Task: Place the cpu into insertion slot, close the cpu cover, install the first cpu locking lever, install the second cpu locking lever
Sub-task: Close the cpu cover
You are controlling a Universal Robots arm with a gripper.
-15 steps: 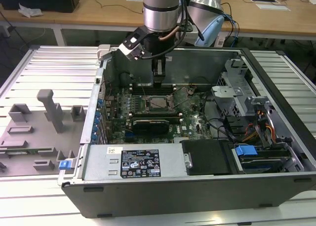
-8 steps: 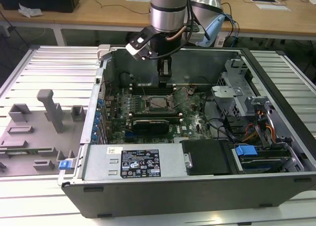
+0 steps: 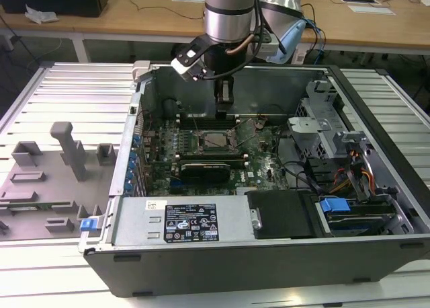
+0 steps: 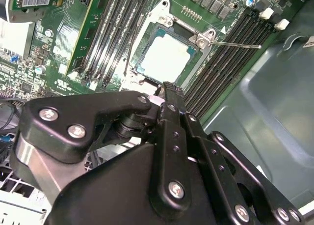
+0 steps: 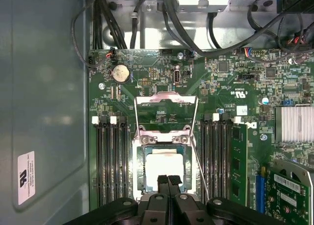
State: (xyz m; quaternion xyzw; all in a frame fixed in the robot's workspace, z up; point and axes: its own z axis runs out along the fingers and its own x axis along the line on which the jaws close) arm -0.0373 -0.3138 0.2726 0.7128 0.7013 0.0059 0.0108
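Note:
The cpu (image 5: 164,167) lies flat in the insertion slot (image 5: 139,158), its pale square top showing in both wrist views (image 4: 167,55). The cpu cover (image 5: 166,99), a thin metal frame with a large window, is swung open and lies over the board beside the slot. A thin wire locking lever (image 5: 198,161) stands loose along one side of the slot, and its straight rod (image 4: 235,44) sticks out past the socket. My gripper (image 5: 168,179) hangs just above the slot's edge, shut with nothing between its fingers. In the exterior view the gripper (image 3: 225,105) is over the motherboard, behind the slot (image 3: 215,141).
Long black memory slots (image 5: 110,161) flank the socket on both sides. The open computer case (image 3: 201,257) has steel walls all round, with cables and drive cages (image 3: 336,153) at the exterior view's right. A grey fixture plate (image 3: 54,180) lies outside the case at the left.

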